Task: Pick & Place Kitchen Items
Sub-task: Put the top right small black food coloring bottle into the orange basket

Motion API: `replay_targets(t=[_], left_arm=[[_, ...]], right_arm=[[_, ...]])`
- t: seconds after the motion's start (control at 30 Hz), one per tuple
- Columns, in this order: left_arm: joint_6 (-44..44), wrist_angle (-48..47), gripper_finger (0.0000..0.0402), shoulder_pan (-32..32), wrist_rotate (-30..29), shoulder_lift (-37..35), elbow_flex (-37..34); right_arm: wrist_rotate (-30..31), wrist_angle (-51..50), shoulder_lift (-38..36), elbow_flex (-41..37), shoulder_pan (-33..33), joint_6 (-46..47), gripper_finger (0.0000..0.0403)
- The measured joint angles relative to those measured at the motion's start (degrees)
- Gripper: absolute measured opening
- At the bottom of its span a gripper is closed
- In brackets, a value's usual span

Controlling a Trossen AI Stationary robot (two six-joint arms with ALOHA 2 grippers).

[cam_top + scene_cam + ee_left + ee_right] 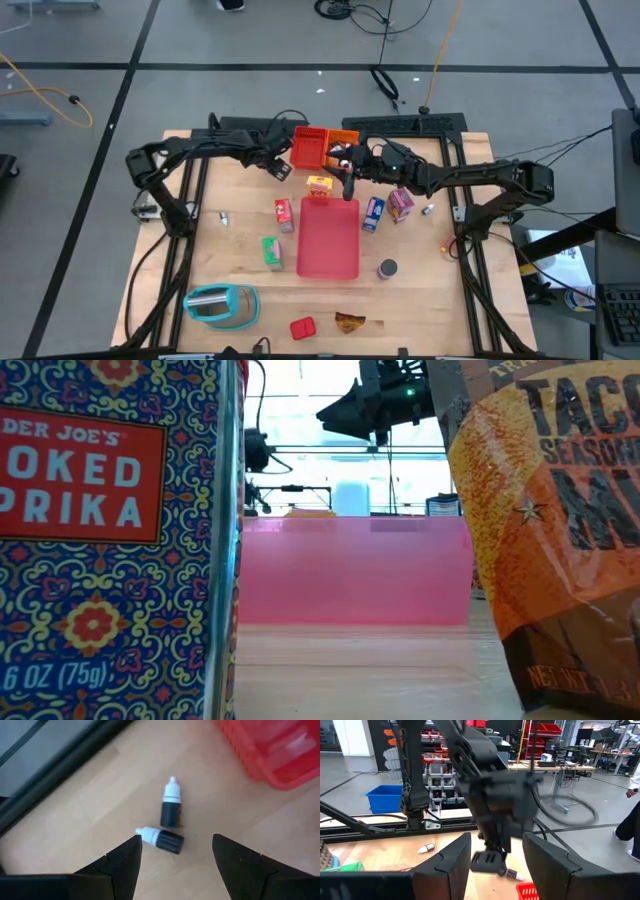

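1. Where the pale wooden table (240, 250) ends, grey floor crossed by dark lines begins; the right wrist view looks into a workshop with a blue bin (387, 797), red bins on shelves and a person's sleeve at the edge.
2. Groceries lie scattered around a flat pink tray (328, 240): a red box (284, 213), a green box (271, 252), a blue box (373, 213), a pink box (401, 203), a grey can (387, 268) and a yellow box (319, 184) at the tray's far end.
3. The left wrist view shows two small dark bottles (169, 822) with white caps lying on the wood beside the red bin (270, 747), touching each other.
4. Above them the left gripper (175, 852) is spread and empty.
5. At the far end of the tray, by the bins, the right gripper (495, 857) is likewise spread and empty.
6. Up close, the low view reads "SMOKED PAPRIKA", partly cut off, on a patterned tin (110, 540), and "TACO" on an orange packet (560, 520).
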Motion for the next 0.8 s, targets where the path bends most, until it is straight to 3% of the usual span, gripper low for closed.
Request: replay_targets(t=[0.23,0.6,0.8], left_arm=[[1.98,2.20,0.0246,1.50,0.24,4.80,0.00],[6.57,7.19,0.0243,4.15,6.13,9.05,0.11],[6.94,7.63,0.0174,4.61,7.28,9.14,0.11]], right_arm=[[-0.01,-0.04,0.00,0.00,0.49,0.00,0.0171],[-0.01,-1.09,0.02,0.00,0.49,-0.02,0.0171],[0.00,-1.33,0.02,0.00,0.49,-1.15,0.0171]])
